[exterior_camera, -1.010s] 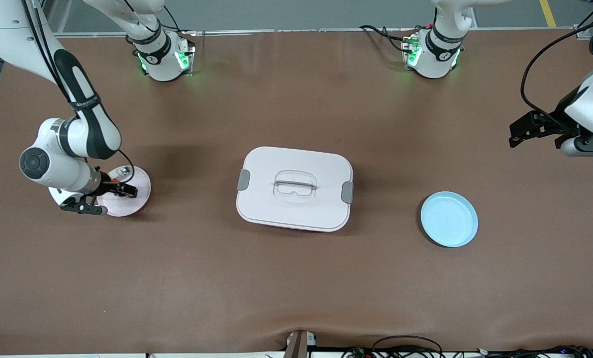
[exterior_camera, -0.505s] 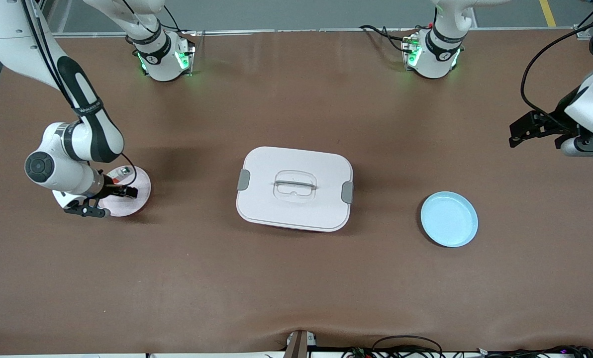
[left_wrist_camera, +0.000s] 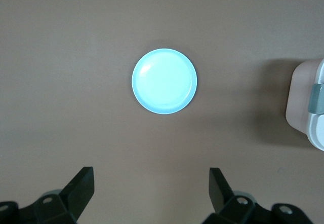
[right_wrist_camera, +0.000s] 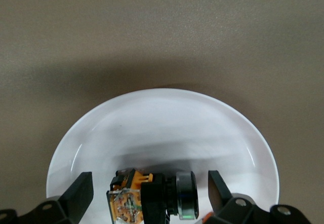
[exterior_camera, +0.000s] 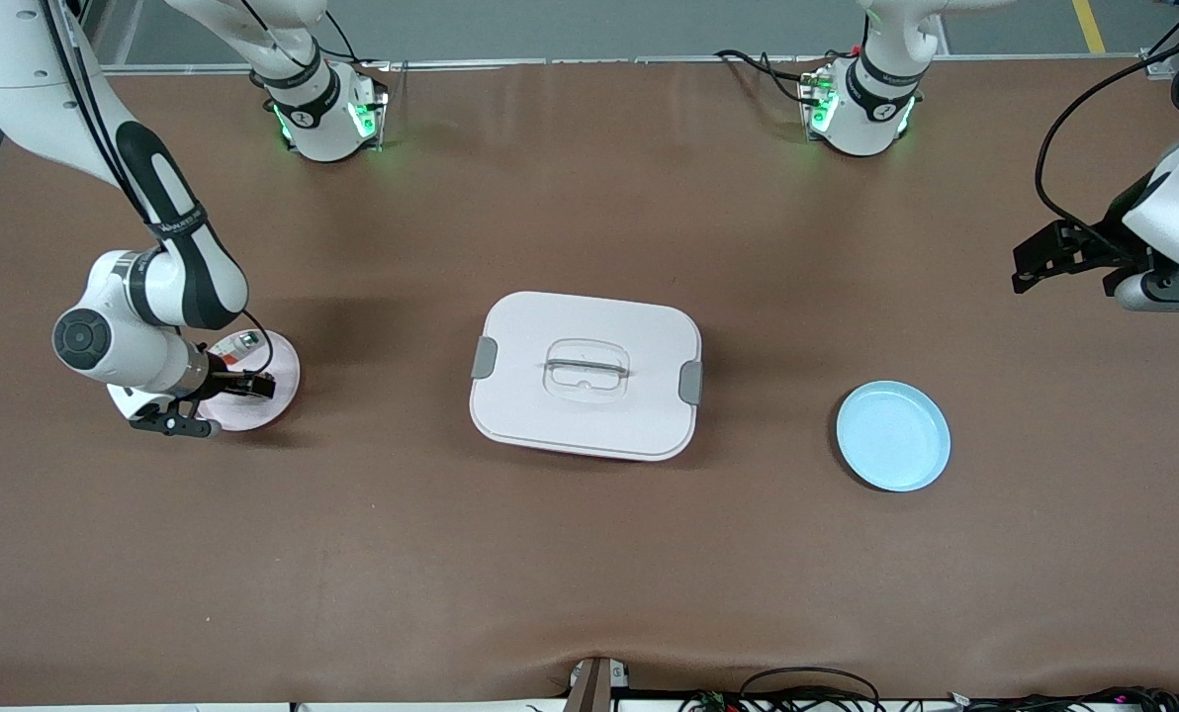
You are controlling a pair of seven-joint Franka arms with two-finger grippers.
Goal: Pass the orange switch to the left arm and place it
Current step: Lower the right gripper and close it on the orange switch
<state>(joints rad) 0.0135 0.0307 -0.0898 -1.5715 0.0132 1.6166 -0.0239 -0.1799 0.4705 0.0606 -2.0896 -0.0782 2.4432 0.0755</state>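
The right claw (right_wrist_camera: 149, 196) is hanging spread wide just over the orange switch (right_wrist_camera: 152, 196), which is lying on the pink plate (exterior_camera: 271, 394) toward the right arm's end of the counter (exterior_camera: 589, 554), while the left claw (left_wrist_camera: 152, 193) is waiting open above the blue plate (left_wrist_camera: 164, 81), well apart from the box (exterior_camera: 586, 375).

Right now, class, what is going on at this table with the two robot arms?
The right gripper is down at the pink plate, its fingers open on either side of the orange switch, which lies on the plate, not yet gripped. The left gripper waits with open fingers above the table toward the left arm's end, looking down on the empty blue plate. The white box sits closed between the two plates.
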